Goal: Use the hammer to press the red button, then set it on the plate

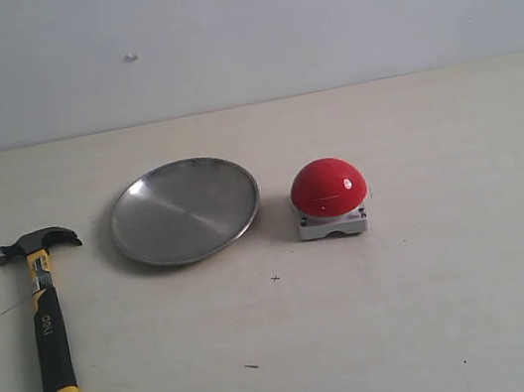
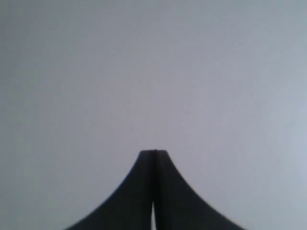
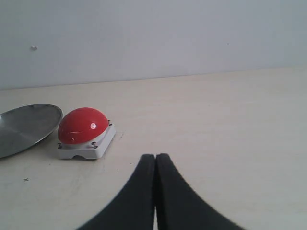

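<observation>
The hammer (image 1: 48,322) lies flat on the table at the left, dark head toward the back, yellow butt toward the front. The silver plate (image 1: 184,210) sits in the middle. Right of it stands the red button (image 1: 327,188) on its grey base. Neither gripper shows in the exterior view. My right gripper (image 3: 155,155) is shut and empty, hovering over bare table with the red button (image 3: 82,125) and the plate's rim (image 3: 29,127) ahead to one side. My left gripper (image 2: 154,152) is shut and empty, facing only a blank grey wall.
A pale wooden table (image 1: 461,303) carries all three things. A plain grey wall (image 1: 313,16) rises behind its back edge. A few small dark specks (image 1: 251,366) mark the table's front.
</observation>
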`<state>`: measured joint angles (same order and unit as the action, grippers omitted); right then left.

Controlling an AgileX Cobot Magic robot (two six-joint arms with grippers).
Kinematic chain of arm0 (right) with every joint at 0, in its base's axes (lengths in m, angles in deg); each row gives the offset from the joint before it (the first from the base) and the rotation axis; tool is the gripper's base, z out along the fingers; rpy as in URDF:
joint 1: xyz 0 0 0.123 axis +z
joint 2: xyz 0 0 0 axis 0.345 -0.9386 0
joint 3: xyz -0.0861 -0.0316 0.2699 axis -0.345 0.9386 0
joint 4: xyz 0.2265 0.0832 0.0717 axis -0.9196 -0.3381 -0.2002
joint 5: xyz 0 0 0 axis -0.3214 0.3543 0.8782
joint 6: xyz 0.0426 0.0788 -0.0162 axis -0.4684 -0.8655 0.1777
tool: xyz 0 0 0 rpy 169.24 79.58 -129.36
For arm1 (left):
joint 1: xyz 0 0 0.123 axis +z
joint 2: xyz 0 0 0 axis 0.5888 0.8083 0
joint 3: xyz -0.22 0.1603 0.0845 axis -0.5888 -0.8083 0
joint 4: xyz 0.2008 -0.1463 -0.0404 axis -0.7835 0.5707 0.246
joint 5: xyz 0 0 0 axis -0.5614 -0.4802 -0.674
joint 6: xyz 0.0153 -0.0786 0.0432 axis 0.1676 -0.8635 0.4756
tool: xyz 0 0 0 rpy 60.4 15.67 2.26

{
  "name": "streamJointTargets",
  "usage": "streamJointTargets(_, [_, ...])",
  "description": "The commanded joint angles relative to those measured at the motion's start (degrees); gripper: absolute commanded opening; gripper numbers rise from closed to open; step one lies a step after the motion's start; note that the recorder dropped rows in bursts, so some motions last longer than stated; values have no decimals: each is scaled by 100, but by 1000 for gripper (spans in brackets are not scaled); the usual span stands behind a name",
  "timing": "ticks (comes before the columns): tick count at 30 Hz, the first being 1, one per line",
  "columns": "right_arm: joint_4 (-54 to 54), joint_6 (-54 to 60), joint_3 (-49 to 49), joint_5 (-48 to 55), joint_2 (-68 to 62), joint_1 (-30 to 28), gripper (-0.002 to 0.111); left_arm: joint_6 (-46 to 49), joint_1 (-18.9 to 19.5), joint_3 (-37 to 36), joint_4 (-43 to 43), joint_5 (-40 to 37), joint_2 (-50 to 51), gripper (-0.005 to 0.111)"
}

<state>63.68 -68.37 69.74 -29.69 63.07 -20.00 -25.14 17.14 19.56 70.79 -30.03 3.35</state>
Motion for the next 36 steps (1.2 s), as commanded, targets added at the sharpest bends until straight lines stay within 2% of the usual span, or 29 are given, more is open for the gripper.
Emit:
streamJointTargets(1, [33, -12, 25, -67, 37, -29, 0, 4004, 75, 1994, 3114, -1197, 1495, 0])
streamJointTargets(5, [33, -12, 25, -67, 37, -29, 0, 8202, 75, 3384, 7053, -1463, 3332, 0])
streamJointTargets(6, [33, -12, 25, -67, 37, -29, 0, 9000, 75, 3656, 7322, -1365, 3840, 0])
streamJointTargets(13, [33, -12, 25, -67, 37, -29, 0, 9223, 51, 4453, 7322, -1157, 6787, 0])
streamJointTargets(16, [33, -12, 25, -67, 37, -29, 0, 9915, 51, 4566, 7322, -687, 7510, 0])
streamJointTargets(18, [33, -12, 25, -67, 37, -29, 0, 10902, 14, 4543, 7322, 431, 7750, 0])
streamJointTargets(19, [33, -12, 25, -67, 37, -29, 0, 11609, -40, 4505, 7322, 1618, 7825, 0])
streamJointTargets(20, [33, -12, 25, -67, 37, -29, 0, 11968, -67, 4488, 7322, 2519, 7852, 0])
streamJointTargets(21, [33, -12, 25, -67, 37, -29, 0, 11957, -109, 4488, 7322, 2979, 7852, 0])
streamJointTargets(23, [33, -12, 25, -67, 37, -29, 0, 11868, -394, 4484, 7322, 3185, 7852, 0])
streamJointTargets(27, [33, -12, 25, -67, 37, -29, 0, 12037, -1468, 4336, 7322, 3009, 7852, 0])
streamJointTargets(28, [33, -12, 25, -67, 37, -29, 0, 12112, -1815, 4313, 7322, 2872, 7852, 0])
streamJointTargets(36, [33, -12, 25, -67, 37, -29, 0, 12315, -3549, 4313, 7322, 1701, 7692, 0])
